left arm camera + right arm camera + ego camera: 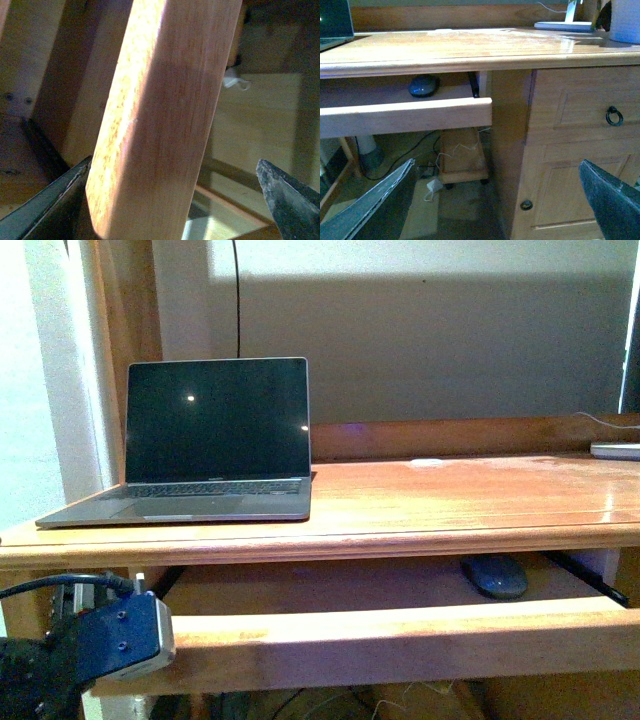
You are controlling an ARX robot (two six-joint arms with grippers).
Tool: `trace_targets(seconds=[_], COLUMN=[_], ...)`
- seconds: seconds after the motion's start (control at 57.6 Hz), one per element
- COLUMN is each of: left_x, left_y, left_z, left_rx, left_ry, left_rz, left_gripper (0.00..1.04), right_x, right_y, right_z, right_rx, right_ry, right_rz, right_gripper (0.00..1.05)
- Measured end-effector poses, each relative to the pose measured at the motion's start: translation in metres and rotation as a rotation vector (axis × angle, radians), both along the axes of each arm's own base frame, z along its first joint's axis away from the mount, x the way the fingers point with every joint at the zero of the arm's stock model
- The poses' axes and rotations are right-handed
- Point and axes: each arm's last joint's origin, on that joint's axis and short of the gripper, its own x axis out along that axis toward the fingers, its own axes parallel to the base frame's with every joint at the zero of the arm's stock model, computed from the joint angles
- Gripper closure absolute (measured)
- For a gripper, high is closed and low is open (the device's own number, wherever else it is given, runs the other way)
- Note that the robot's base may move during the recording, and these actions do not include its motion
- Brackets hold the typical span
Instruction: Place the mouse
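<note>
Currently small dark grey oval mouse lies on pull-out wooden tray under desk. Left gripper jaws spread astride tray's front rail; right gripper jaws spread, empty.

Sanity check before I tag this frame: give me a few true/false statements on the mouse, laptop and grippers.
1. The mouse lies on the pull-out tray below the desktop. True.
2. The laptop is closed. False: it stands open with a dark screen.
3. The right gripper holds the mouse. False: its fingers are apart with nothing between them, and the mouse lies on the tray.
4. The left gripper has its fingers either side of the tray's front rail. True.
5. The mouse sits next to the laptop on the desktop. False: it lies on the tray's right part, one level lower.
</note>
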Motion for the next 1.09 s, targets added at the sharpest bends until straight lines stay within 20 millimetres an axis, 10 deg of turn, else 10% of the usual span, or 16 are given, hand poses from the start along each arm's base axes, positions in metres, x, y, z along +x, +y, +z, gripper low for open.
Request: trace_targets(seconds=[0.26,0.503,0.781,1.094], left_x=[-0.058,-0.076,-0.141,-0.233], left_y=[-0.025,-0.022,-0.002,0.010], left_z=[0.024,0.110,0.101,0.077], left_rx=[-0.334,-0.908,-0.742,-0.705], left_ry=[0.275,0.271,-0.087,-0.101], left_rz=[0.006,0.434,0.876,1.000], left_gripper=[0.08,0.08,0.08,0.08], right_x=[0.000,0.000,0.000,0.000], right_y=[0.000,0.000,0.000,0.000], right_z=[0.000,0.000,0.000,0.000], right_rx=[0.000,0.000,0.000,0.000], right_ry=[0.000,0.000,0.000,0.000], right_rz=[0.000,0.000,0.000,0.000], right_gripper=[0.07,0.07,0.07,0.07])
